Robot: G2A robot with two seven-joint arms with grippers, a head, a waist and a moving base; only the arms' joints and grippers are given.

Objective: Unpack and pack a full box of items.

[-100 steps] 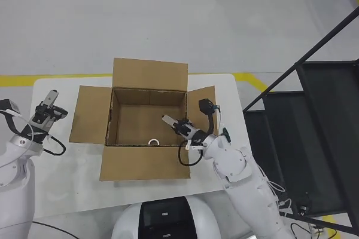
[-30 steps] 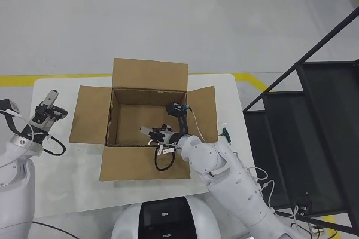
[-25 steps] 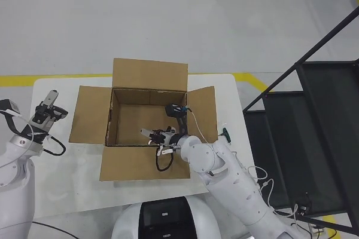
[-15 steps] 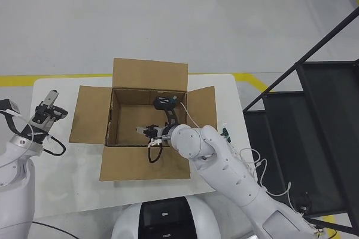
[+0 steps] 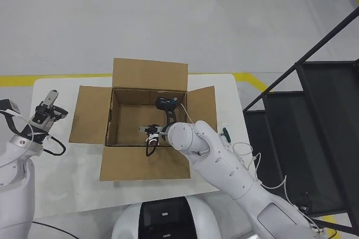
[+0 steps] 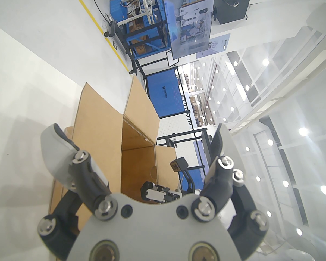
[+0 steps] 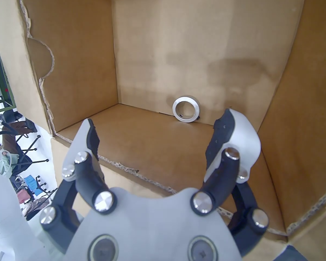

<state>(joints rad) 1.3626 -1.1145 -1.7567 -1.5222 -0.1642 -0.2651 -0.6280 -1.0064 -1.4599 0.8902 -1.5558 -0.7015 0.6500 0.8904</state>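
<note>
**Layout, top view.** A cardboard box (image 5: 128, 119) stands open on the white counter (image 5: 66, 179), all four flaps folded outward. The right arm reaches in from the robot's side. Its right end effector (image 5: 145, 129) is inside the box, near the wall closest to the robot. The left end effector (image 5: 48, 103) hangs over the counter's left edge, beside the box's left flap and apart from it.

**Box interior, right wrist view.** A silver metal ring (image 7: 186, 109) sits in the seam where two inner panels of the box (image 7: 195, 36) meet, with its open face toward the camera. It lies flat. The right end effector (image 7: 159, 122) has its fingers spread wide and grips nothing. It is near the ring but apart from it. One panel bears a dark shadow.

**Outer side, left wrist view.** The left end effector (image 6: 135, 134) is spread wide and is likewise empty. Beyond it are the box's outer wall and raised flaps (image 6: 97, 126). The other arm's end effector (image 6: 159, 194) is lowered past the rim.

**Surroundings.** A black metal stair frame (image 5: 311, 119) stands to the right of the counter.
</note>
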